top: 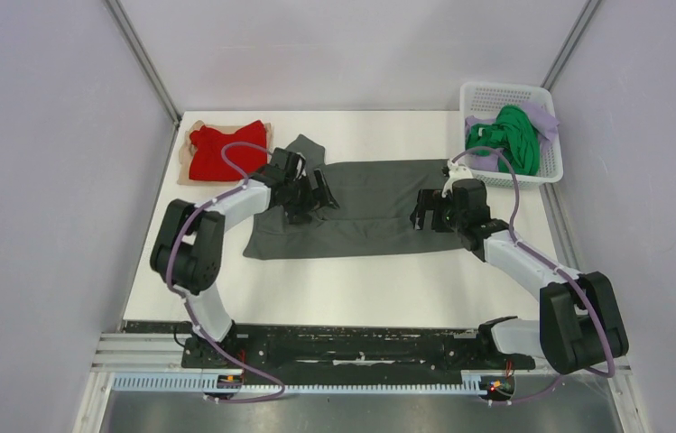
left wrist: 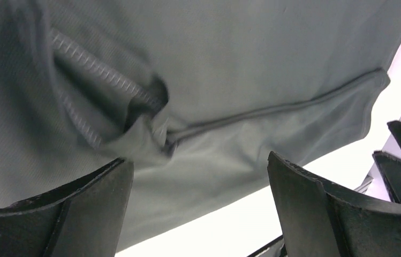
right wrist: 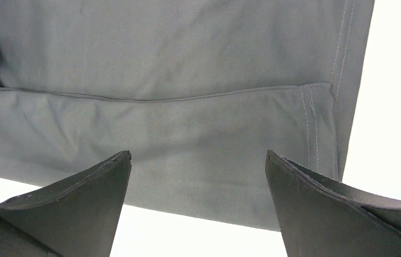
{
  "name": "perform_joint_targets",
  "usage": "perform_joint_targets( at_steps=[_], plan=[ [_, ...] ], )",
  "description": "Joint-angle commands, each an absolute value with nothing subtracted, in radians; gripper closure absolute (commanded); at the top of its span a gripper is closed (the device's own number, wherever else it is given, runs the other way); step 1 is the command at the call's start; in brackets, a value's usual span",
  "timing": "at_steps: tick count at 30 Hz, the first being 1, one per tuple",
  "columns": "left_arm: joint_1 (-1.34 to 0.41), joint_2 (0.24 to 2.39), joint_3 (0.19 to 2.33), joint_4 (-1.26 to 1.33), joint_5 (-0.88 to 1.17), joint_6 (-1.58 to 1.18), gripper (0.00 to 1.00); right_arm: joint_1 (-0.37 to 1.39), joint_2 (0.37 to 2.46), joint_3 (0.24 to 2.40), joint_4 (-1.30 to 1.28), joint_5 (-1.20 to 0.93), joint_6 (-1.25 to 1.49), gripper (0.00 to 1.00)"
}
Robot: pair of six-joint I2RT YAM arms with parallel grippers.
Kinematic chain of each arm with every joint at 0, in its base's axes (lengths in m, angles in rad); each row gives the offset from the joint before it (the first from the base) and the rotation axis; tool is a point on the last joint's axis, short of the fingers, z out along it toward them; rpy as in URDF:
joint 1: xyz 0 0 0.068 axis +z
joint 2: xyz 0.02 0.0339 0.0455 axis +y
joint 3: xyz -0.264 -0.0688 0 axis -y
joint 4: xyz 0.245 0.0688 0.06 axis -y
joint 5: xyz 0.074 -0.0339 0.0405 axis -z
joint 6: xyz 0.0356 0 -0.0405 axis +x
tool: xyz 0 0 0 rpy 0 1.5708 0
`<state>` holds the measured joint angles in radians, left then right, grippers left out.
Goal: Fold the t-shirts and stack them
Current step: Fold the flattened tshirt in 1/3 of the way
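The dark grey t-shirt [top: 365, 203] lies spread and partly folded across the middle of the table. My left gripper [top: 311, 200] is open and empty over its left part, near the collar [left wrist: 107, 80]. My right gripper [top: 430, 213] is open and empty over the shirt's right end, above its folded edge and hem [right wrist: 316, 123]. The red t-shirt [top: 221, 152] lies folded at the back left. The bright green t-shirt [top: 507, 135] and the pale lavender t-shirt [top: 546, 117] lie bunched in the basket.
The white mesh basket [top: 496, 92] stands at the back right corner. A tan cloth [top: 183, 162] shows under the red shirt. White table [top: 352, 289] lies in front of the grey shirt. Walls close in the sides.
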<state>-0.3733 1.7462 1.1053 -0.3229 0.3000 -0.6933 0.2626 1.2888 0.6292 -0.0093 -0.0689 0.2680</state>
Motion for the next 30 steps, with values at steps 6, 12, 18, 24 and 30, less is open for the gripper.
perform_joint_targets(
  at_steps=[6, 12, 18, 24, 30],
  plan=[
    [-0.440, 1.954, 1.424, -0.281, 0.311, -0.728, 0.00, 0.261, 1.269, 0.681, -0.042, -0.006, 0.240, 0.02],
    [-0.447, 2.016, 1.521, -0.437, 0.232, -0.680, 0.00, 0.261, 1.238, 0.662, -0.036, -0.027, 0.261, 0.02],
    [-0.458, 1.847, 1.426, -0.451, 0.129, -0.644, 0.00, 0.272, 1.213, 0.645, -0.009, -0.079, 0.260, 0.02],
    [-0.522, 1.625, 1.343, -0.436, -0.024, -0.593, 0.00, 0.331, 1.263, 0.637, 0.061, -0.101, 0.302, 0.02],
    [-0.521, 1.485, 1.157, -0.378, -0.121, -0.600, 0.00, 0.377, 1.359, 0.640, 0.108, -0.086, 0.350, 0.02]
  ],
)
